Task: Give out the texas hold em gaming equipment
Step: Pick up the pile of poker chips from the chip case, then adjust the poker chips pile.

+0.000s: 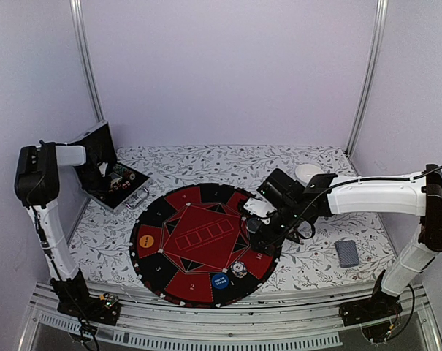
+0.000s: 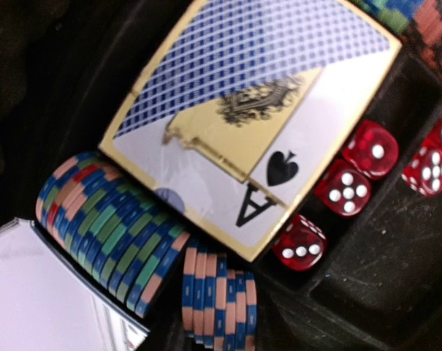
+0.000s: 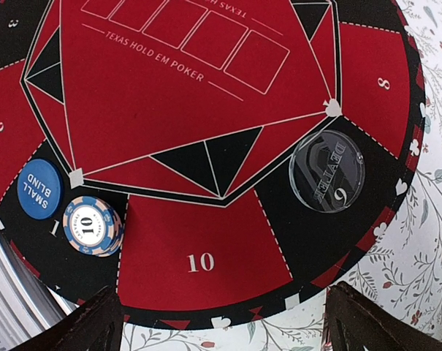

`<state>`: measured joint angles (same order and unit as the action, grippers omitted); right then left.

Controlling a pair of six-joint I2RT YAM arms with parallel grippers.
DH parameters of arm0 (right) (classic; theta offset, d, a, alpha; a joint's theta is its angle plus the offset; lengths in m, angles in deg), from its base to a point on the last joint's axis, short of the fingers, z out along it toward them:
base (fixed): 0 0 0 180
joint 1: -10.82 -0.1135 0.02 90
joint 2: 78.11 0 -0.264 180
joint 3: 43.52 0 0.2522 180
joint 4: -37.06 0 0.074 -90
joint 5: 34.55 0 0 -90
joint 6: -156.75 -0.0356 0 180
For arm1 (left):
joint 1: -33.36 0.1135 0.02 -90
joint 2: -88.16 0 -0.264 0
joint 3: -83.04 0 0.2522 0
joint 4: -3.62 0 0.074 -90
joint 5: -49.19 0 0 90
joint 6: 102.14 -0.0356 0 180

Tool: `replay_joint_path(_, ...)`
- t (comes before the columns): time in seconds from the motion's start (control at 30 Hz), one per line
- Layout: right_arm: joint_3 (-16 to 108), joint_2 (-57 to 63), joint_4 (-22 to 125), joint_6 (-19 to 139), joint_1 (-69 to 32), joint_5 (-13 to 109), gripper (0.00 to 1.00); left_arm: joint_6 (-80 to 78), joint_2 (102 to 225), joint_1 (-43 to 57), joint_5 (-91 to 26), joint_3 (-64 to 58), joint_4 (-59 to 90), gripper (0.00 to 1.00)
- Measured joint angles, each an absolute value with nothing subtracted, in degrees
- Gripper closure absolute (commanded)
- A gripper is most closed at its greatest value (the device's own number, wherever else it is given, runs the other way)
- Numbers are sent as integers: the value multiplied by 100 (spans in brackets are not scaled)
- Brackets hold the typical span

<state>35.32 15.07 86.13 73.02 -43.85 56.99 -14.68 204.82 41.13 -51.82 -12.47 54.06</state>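
A round red and black poker mat lies mid-table. On it sit an orange button, a blue "small blind" button, a blue-and-white chip stack and a clear dealer disc. My right gripper hovers open over the mat's right edge, above the segment marked 10, with nothing between its fingers. My left gripper reaches into the open black case; its fingertips show around a stack of pink-and-blue chips. The left wrist view looks down on a card box with an ace of spades, rows of chips and red dice.
A grey-blue deck of cards lies on the floral cloth right of the mat. A white bowl stands behind the right arm. The case lid stands upright at the far left by the wall. A white flat object lies beside the chips.
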Motion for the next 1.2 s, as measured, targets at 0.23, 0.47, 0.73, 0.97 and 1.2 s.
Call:
replay_joint_path(0.23,3539,1507,8657,7299,-4385,5682,1,-1510,20478,4115,-5142,-1287,5487,100)
replay_joint_path(0.47,3681,1507,8720,7302,-4385,5686,1,-1383,20027,4115,-5092,-1284,5500,100)
replay_joint_path(0.73,3808,1343,8722,7302,-4385,6025,1,-821,18165,3927,-4159,-1075,5310,100)
replay_joint_path(0.97,4800,1105,7701,7452,-4455,6420,1,298,16439,2207,-2677,-371,4515,100)
replay_joint_path(1.2,5226,1391,5610,8097,-5067,6521,1,1458,15953,635,-1787,322,3678,100)
